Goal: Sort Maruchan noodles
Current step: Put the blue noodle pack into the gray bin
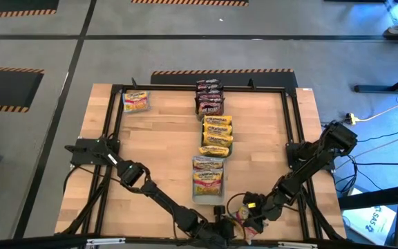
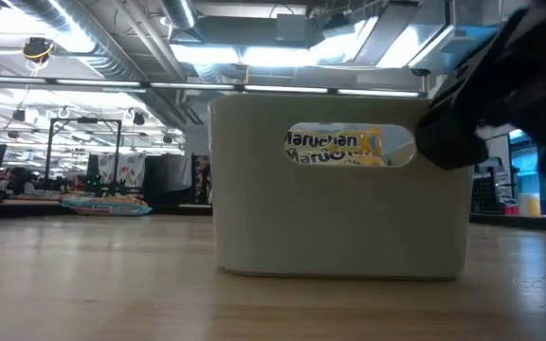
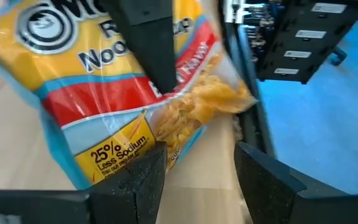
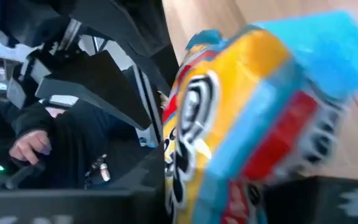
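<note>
A yellow noodle packet point(image 3: 135, 93) hung at the table's near edge between both grippers, the right gripper point(image 1: 249, 213) clamped on it. The left gripper point(image 3: 194, 171) stood just beside it, fingers apart. Up the table's middle lay the dark packets point(image 1: 209, 97), more yellow packets point(image 1: 217, 135) and a tray point(image 1: 208, 178).

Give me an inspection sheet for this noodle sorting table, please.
Surface: wooden table with a black frame.
Job's things: dark red packets and yellow packets in a centre line; pale packets in a tray; lone packet at the far left corner.
Clutter: nothing seen.
Hands: right hand grips a held yellow packet; left hand open beside it.
Cables: floor cables on the right.
Surroundings: striped floor tape; a person's hand.
</note>
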Motion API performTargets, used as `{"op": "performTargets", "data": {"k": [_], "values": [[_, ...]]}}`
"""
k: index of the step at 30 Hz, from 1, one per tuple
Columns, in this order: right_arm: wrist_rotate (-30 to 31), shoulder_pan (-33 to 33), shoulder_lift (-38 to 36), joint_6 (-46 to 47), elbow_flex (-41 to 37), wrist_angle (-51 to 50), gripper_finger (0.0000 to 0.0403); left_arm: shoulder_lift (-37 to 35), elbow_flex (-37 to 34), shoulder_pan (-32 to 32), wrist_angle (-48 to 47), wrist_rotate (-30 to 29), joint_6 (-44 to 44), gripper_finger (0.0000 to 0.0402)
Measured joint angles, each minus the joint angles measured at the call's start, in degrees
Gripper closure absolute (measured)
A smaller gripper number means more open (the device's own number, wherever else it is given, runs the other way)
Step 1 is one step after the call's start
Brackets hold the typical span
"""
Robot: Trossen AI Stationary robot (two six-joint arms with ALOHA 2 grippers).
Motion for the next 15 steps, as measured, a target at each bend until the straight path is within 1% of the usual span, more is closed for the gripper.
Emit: {"op": "performTargets", "data": {"k": [1, 4, 9, 12, 15], "values": [[-0.1, 0.0, 0.0, -1.2, 0.7, -0.7, 0.0304, 0.0, 0.0, -0.3, 0.1, 0.0, 0.0, 0.0216], [-0.1, 0.0, 0.0, -5.0, 3.1, -4.5, 0.0304, 0.0, 0.7, -1.0, -0.1, -0.1, 0.6, 0.0216], [-0.1, 0.0, 0.0, -8.9, 9.1, -14.8, 0.0304, -1.2, 2.1, -3.1, -1.9, 0.1, 4.5, 0.0216], [-1.6, 0.0, 0.0, -11.5, 13.8, -21.4, 0.0293, -4.1, 2.3, -5.1, -6.7, -1.8, 4.7, 0.0216], [-1.8, 0.0, 0.0, -14.9, 19.2, -29.3, 0.0280, -7.2, 2.3, -6.8, -14.6, -5.1, 4.7, 0.0216]]}}
